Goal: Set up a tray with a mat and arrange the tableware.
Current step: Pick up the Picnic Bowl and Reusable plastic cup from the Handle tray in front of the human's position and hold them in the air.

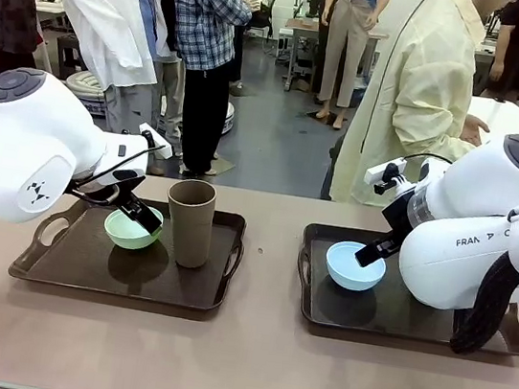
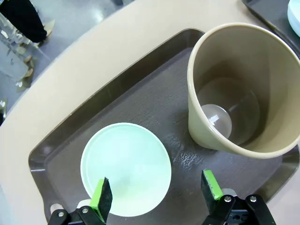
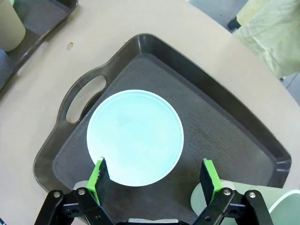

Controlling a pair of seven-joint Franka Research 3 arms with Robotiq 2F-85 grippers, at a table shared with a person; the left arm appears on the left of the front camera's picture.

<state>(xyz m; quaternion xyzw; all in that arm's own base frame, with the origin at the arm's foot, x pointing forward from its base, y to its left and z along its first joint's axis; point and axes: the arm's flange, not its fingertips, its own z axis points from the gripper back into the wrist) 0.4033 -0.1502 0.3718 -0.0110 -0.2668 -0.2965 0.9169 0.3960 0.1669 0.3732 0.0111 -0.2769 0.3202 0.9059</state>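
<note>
Your left gripper [image 2: 157, 194] and right gripper [image 3: 154, 176], jaws apart, overhang the empty mint bowl [image 2: 125, 164] and light blue bowl [image 3: 135, 136]; brown cup [image 2: 243, 93] empty at 2 o'clock; the right wrist view adds a pale green cup [image 3: 287, 211].

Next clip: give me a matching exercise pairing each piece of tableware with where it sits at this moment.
Things:
1. mint green small matte bowl
2. brown tall handleless cup
3. light blue small matte bowl
4. pale green tall cup

Places:
A. right dark tray, under the open right tool
B. left dark tray, upright beside a bowl
C. left dark tray, under the open left tool
D. beside the right tool, right wrist view's lower corner

Pairs: 1-C, 2-B, 3-A, 4-D
</note>
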